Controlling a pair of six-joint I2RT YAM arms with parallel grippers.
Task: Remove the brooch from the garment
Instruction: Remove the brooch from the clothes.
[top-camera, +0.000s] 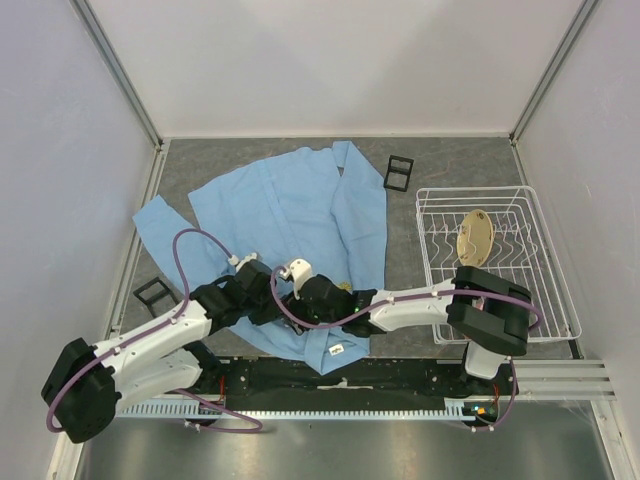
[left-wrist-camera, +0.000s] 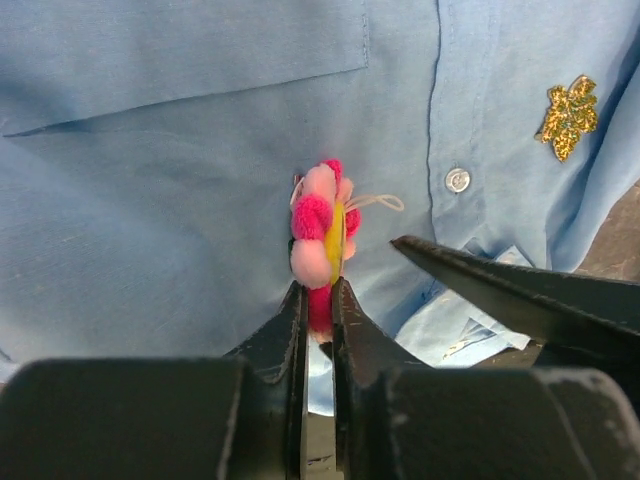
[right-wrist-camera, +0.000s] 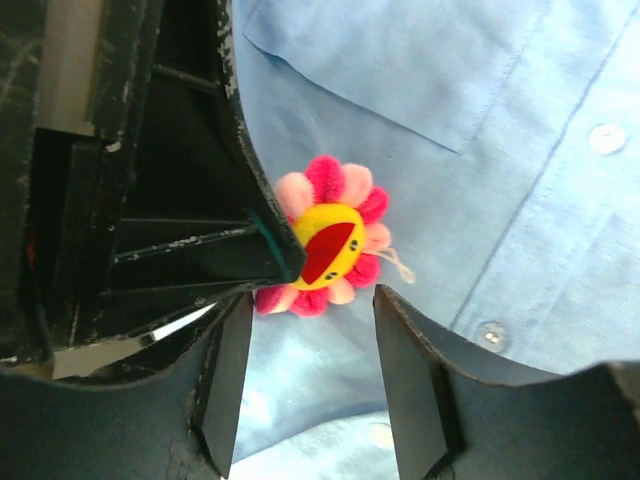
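The brooch (left-wrist-camera: 322, 238), a pink-petalled flower with a yellow centre, stands edge-on in the left wrist view. Its lower petals are pinched between the closed fingers of the left gripper (left-wrist-camera: 318, 300). Behind it lies the light blue shirt (left-wrist-camera: 180, 200), showing a chest pocket, a white button (left-wrist-camera: 457, 180) and a glittery gold leaf emblem (left-wrist-camera: 568, 117).

Right wrist view: the brooch faces the camera just above the right gripper (right-wrist-camera: 312, 320), whose fingers stand apart, holding nothing. The left gripper covers the flower's left edge.

Top view: the shirt is spread on a grey table (top-camera: 450, 160). Both grippers meet over its lower front, hiding the brooch. A white wire dish rack (top-camera: 475, 190) stands to the right.
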